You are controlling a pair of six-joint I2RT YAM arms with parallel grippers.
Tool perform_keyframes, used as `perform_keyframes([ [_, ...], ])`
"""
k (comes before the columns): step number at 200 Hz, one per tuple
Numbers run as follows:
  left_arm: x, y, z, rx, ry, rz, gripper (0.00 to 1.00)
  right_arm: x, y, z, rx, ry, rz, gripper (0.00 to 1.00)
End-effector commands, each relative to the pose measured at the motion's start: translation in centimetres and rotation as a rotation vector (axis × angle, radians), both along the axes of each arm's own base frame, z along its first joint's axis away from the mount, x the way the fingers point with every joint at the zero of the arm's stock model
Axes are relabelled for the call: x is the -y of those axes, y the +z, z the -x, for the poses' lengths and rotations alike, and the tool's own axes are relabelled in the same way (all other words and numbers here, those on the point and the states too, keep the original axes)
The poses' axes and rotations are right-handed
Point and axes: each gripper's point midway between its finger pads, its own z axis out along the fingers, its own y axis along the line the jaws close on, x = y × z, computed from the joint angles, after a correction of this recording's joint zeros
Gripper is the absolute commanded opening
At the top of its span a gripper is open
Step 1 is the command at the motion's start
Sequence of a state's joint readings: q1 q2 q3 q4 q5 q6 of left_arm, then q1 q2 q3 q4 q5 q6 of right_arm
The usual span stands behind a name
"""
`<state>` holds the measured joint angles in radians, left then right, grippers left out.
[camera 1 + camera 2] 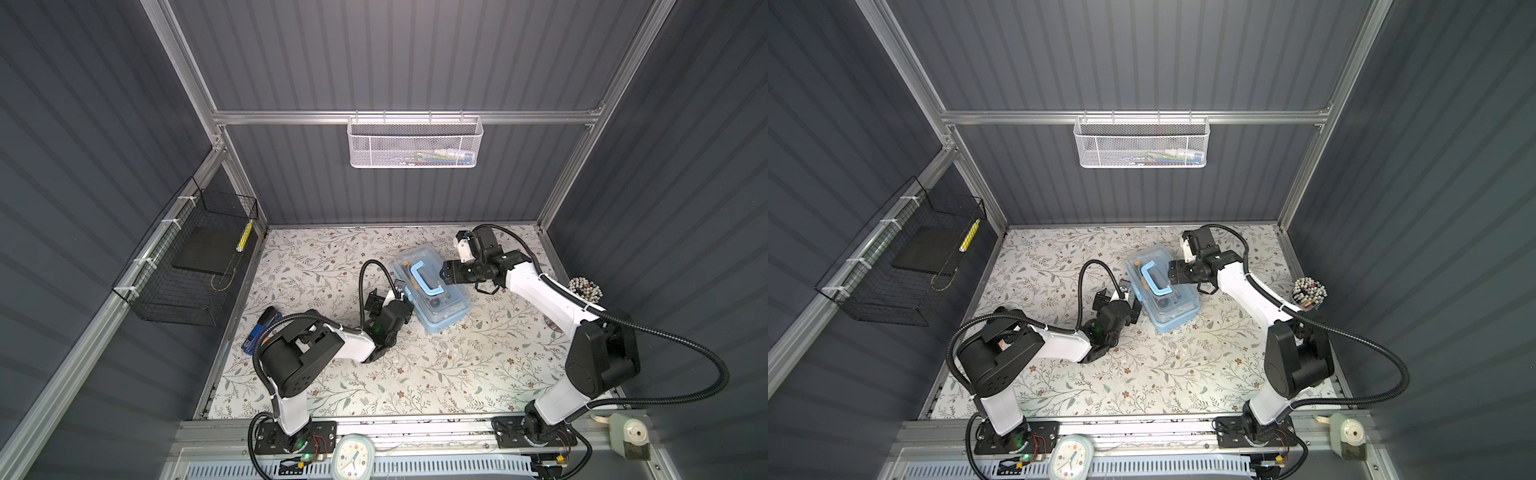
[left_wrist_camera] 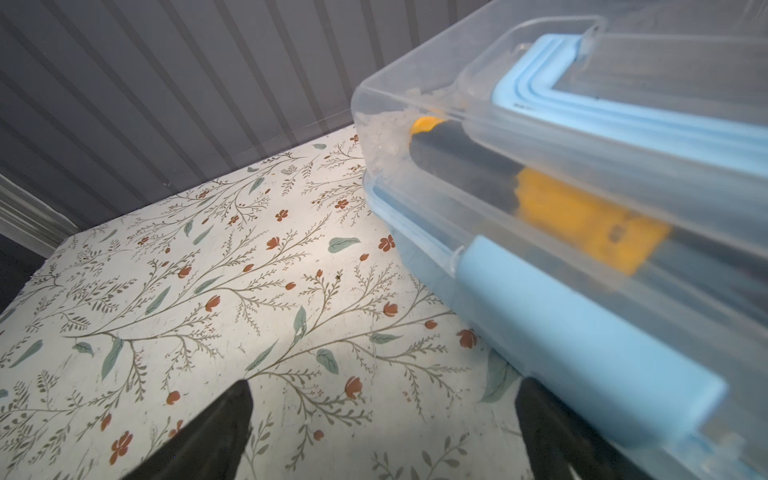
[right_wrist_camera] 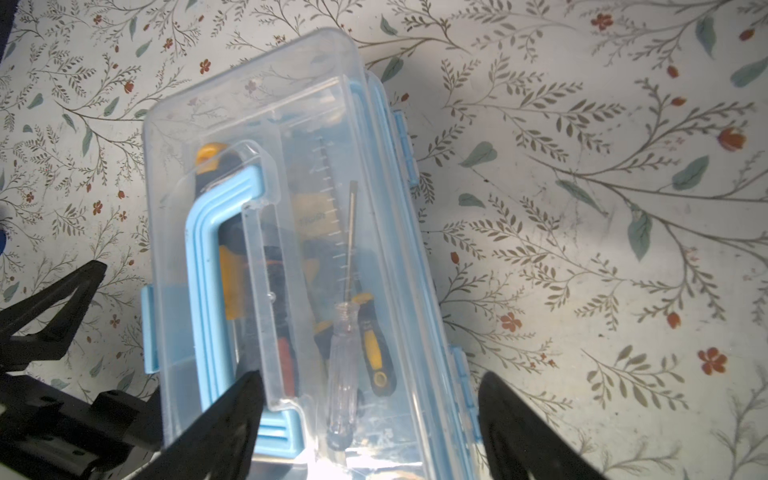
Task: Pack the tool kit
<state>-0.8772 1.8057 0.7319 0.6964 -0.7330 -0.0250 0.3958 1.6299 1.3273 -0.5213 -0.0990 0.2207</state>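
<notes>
The tool kit (image 1: 444, 311) sits with its lid down on the floral counter (image 1: 332, 374), toward the back and between both arms. Its blue handle (image 3: 208, 291) is folded flat. Through the lid show a clear-handled screwdriver (image 3: 343, 374) and a yellow-black screwdriver (image 3: 376, 353) (print on a yellow part inside is too blurred to read). The right hand (image 3: 374, 415), reaching in from the right, hangs spread over the handle's end. The left hand (image 2: 382, 415), spread wide, sits low beside the latch (image 2: 582, 332).

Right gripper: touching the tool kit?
Cannot tell. In the right wrist view the open right gripper hangs over the tool kit, one fingertip overlapping the blue handle, but neither contact nor a gap shows plainly; the top views settle nothing either.
</notes>
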Motion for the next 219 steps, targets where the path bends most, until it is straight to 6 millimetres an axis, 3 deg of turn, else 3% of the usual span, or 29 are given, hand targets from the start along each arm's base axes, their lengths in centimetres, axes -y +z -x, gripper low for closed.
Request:
perform_keyframes([
  [1,-0.1,1.2,-0.2,0.014,-0.011,0.001,1.0,0.0,0.8,0.3,0.018,0.012,0.034,0.82],
  [84,-1.0,1.4,-1.1,0.002,-0.01,0.024,1.0,-3.0,2.2,0.7,0.07,0.056,0.091,0.76],
  [133,-1.0,1.7,-2.0,-0.001,-0.019,0.062,1.0,-4.6,1.8,1.0,0.033,0.058,0.092,0.57],
  [219,-1.1,2.0,-2.4,-0.008,-0.039,0.088,1.0,-6.9,1.6,1.7,0.007,0.097,0.022,0.5],
])
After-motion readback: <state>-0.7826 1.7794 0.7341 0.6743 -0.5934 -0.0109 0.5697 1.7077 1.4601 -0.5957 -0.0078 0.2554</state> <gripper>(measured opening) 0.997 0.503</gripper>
